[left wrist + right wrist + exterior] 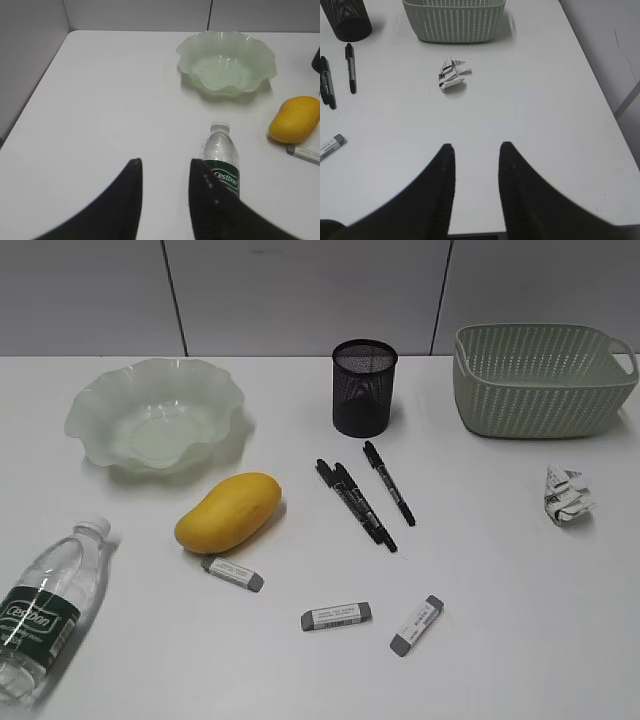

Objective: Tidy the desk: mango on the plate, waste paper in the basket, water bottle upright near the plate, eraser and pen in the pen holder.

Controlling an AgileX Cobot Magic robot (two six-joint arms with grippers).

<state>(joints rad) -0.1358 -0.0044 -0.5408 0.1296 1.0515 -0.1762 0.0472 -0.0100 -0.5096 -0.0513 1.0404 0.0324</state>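
Note:
On the white desk (500, 570) a yellow-orange mango (228, 511) lies just in front of the empty ruffled green plate (155, 415). The water bottle (48, 605) lies on its side at the front left. Three black pens (365, 495) and three grey erasers (335, 616) are scattered in the middle, before the black mesh pen holder (364, 386). Crumpled waste paper (566, 496) rests in front of the green basket (540, 378). My left gripper (165, 167) hangs open beside the water bottle (222, 160), holding nothing. My right gripper (476, 150) is open over bare desk, short of the waste paper (452, 75).
A grey panelled wall (300, 290) backs the desk. The desk's right edge (605, 110) drops off beside my right gripper, and its left edge (35, 100) runs near my left gripper. Neither arm shows in the exterior view.

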